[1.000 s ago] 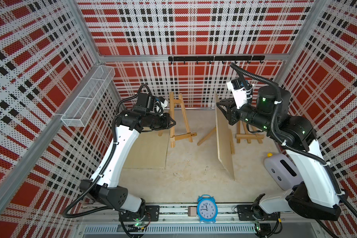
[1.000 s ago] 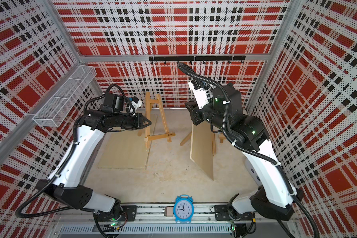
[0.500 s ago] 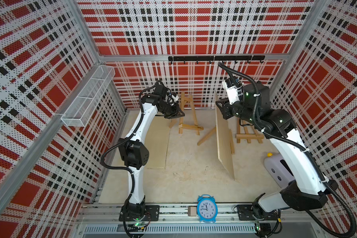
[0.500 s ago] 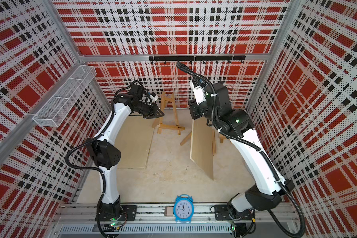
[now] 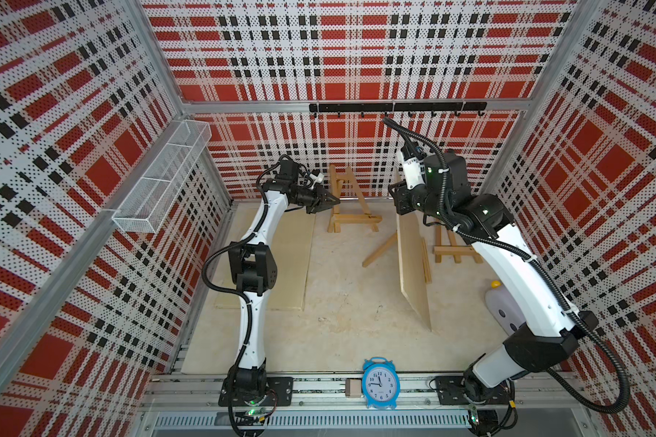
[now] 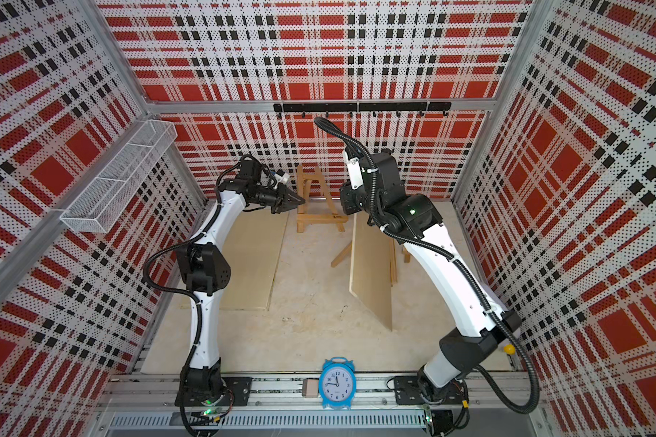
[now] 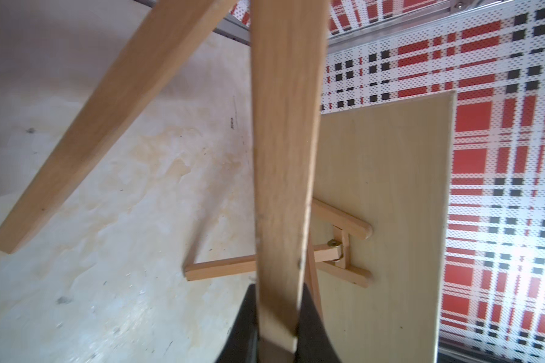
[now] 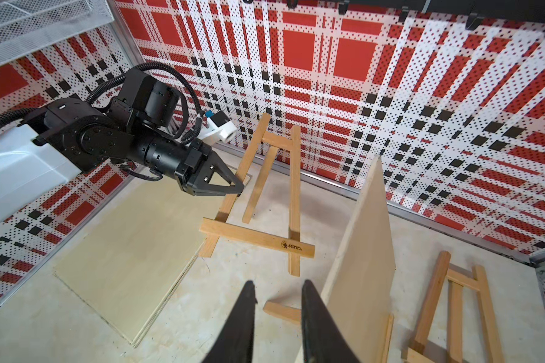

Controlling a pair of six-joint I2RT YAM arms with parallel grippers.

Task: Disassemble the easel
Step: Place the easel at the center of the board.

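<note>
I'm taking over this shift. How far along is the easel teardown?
Done: one board lies flat on the table, and the back easel is bare. In hand: the left end effector clamps that easel's leg. Left: the upright board leans on a second easel; the right end effector is open and empty beside it.

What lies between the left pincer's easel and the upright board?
Between easel and board lies a slanted wooden stick; both top views show it.
</note>
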